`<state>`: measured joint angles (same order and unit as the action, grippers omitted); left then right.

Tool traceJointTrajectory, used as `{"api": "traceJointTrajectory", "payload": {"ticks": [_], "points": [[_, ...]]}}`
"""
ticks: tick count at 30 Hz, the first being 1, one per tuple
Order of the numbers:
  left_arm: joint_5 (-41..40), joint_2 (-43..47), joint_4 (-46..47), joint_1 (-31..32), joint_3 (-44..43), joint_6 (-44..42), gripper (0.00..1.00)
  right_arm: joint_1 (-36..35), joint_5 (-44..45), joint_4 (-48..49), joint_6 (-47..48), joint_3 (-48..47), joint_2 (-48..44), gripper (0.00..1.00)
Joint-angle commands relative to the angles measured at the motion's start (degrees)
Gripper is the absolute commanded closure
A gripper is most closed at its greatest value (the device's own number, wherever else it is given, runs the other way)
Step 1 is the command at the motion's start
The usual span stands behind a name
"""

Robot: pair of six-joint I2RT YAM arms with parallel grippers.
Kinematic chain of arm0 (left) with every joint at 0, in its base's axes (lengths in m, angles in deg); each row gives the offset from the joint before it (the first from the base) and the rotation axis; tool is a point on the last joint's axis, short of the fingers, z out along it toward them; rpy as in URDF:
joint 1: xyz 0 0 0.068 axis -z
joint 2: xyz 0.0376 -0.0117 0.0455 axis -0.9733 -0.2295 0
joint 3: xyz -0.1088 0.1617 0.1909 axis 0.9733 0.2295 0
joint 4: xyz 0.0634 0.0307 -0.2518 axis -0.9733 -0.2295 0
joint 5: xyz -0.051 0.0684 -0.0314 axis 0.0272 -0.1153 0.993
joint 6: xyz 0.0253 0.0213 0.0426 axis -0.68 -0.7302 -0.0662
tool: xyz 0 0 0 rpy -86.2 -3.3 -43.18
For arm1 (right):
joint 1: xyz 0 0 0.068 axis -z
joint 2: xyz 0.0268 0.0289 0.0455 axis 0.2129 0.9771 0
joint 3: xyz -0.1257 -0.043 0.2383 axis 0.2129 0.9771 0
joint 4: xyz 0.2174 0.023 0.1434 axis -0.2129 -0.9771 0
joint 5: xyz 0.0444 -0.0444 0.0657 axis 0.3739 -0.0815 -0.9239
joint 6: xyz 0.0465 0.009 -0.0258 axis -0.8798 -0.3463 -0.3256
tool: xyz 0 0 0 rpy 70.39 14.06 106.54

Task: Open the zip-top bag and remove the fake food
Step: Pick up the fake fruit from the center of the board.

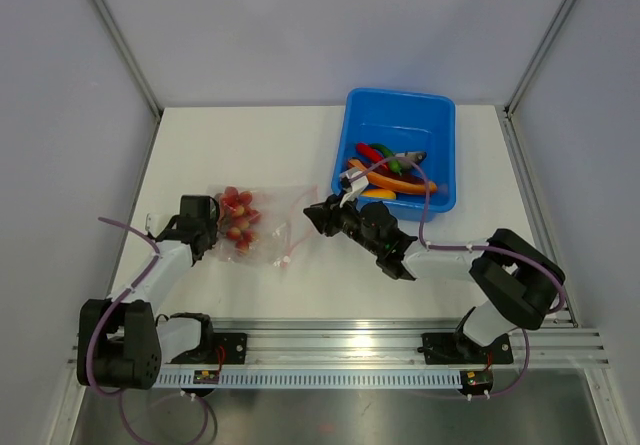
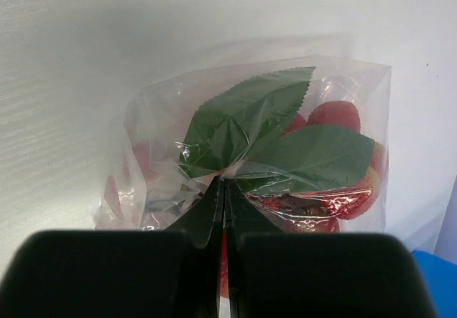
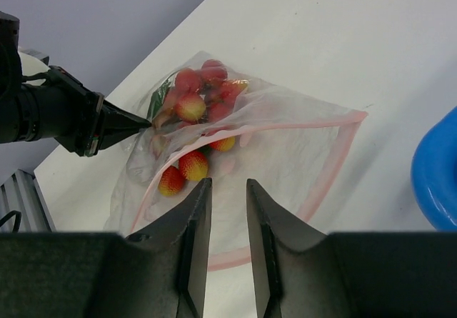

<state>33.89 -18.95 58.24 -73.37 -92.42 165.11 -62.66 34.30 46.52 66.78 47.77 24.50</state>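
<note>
1. Nearest the arms' bases, the left gripper (image 2: 223, 184) is at the 9 o'clock end of the bag (image 1: 268, 227). Its fingers are pressed flat together, pinching a fold of the clear film.
2. The right gripper (image 3: 227, 189) is at the bag's 3 o'clock end. Its fingers stand a little apart with nothing between them, and it hovers well above the pink zip strip (image 3: 335, 162).
3. The bag lies flat on the white table (image 1: 290, 145), at about 9 o'clock from the table's middle, between the two grippers.
4. Inside the bag, a bunch of red toy fruit (image 3: 203, 93) with green leaves (image 2: 250, 118) is crowded toward the 9 o'clock end, close to the left fingers.
5. The zip strip appears to gape a little at the 3 o'clock end, but the pictures do not settle whether the bag is open.
6. The bag looks light, thin, crinkly and slippery, and it will likely slide or bunch up unless one end is pinned. The zip strip is the stiffest part, so one lip of it seems the best place for the right fingers to take hold.
7. The fruit looks like light, hard plastic, so a firm pinch on the bunch should not harm it.
8. Farthest away, at 1 o'clock, a blue tub (image 1: 440, 115) holds red, green and orange toy pieces (image 1: 385, 160), apart from the bag.
</note>
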Motion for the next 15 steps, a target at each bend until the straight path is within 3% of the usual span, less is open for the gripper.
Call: {"api": "traceJointTrajectory", "payload": {"ticks": [1,15], "points": [[-1.14,-0.84,0.67,-0.45,-1.56,-0.14,1.00,-0.52,2.69,1.44,-0.65,-0.95,1.50,0.68],[1.41,-1.28,3.83,-0.37,-2.18,-4.27,1.00,-0.78,-8.56,-3.84,0.75,-11.24,12.85,0.62]]}}
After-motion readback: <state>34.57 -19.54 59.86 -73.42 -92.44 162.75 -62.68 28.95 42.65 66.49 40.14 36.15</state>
